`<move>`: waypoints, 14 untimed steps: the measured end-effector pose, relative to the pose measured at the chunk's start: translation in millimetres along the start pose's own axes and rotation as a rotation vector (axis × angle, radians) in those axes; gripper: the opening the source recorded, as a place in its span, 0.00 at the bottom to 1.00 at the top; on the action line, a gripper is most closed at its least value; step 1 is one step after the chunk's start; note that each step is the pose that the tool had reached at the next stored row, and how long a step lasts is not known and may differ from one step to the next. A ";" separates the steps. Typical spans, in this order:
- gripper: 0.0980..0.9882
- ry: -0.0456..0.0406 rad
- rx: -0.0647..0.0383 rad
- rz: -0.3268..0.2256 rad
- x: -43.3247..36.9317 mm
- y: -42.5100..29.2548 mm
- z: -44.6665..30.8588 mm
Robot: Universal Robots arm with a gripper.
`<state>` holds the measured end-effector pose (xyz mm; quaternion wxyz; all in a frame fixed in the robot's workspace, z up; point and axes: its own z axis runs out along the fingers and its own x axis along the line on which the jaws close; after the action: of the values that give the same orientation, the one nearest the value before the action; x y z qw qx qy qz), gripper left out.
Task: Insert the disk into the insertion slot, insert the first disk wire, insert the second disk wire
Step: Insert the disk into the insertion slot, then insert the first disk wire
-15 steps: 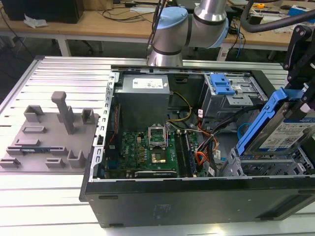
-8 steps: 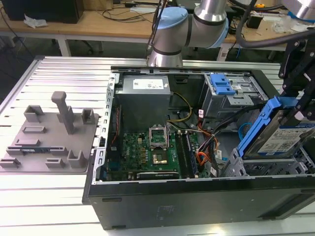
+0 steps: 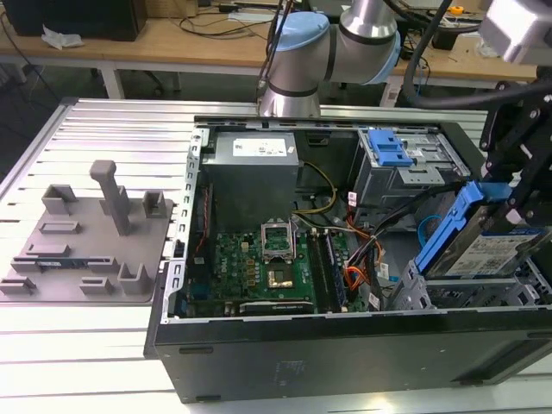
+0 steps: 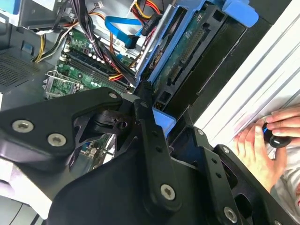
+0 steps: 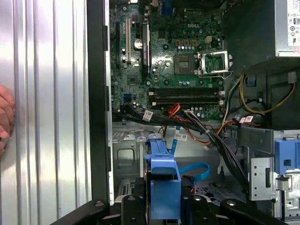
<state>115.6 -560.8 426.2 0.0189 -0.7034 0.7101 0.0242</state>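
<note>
Step one (disk insertion) in hand: gripper [image 5: 163, 204] is clamped on the disk [image 3: 490, 248] by its blue carrier [image 3: 447, 228]. The disk is tilted above the slot [image 3: 416, 295] at the case [image 3: 345, 354] corner on the exterior view's right, not seated; contact with the slot unclear. Judged need: level the disk and line it up with the slot mouth. Farther in, first wire [image 3: 355, 278] and second wire [image 5: 197, 169] lie loose, not on the disk.

We see our 1 arm [image 3: 297, 60] standing at the back in the exterior view, its joints bent and its far end reaching toward that view's right. There our gripper [image 3: 504, 194] hangs, its black fingers [image 5: 132, 210] clamped on the blue frame of the disk [image 3: 492, 252], which it holds tilted.
</note>
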 end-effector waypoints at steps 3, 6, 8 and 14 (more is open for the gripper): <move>0.44 0.0000 0.000 0.000 0.2 0.0 2.5; 0.52 -0.0001 0.000 0.000 0.2 0.0 2.6; 0.52 -0.0001 0.000 0.000 0.2 0.0 2.6; 0.52 -0.0001 0.000 0.000 0.2 0.0 2.7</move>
<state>115.6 -560.8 423.4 0.0188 -0.7034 0.7101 0.0243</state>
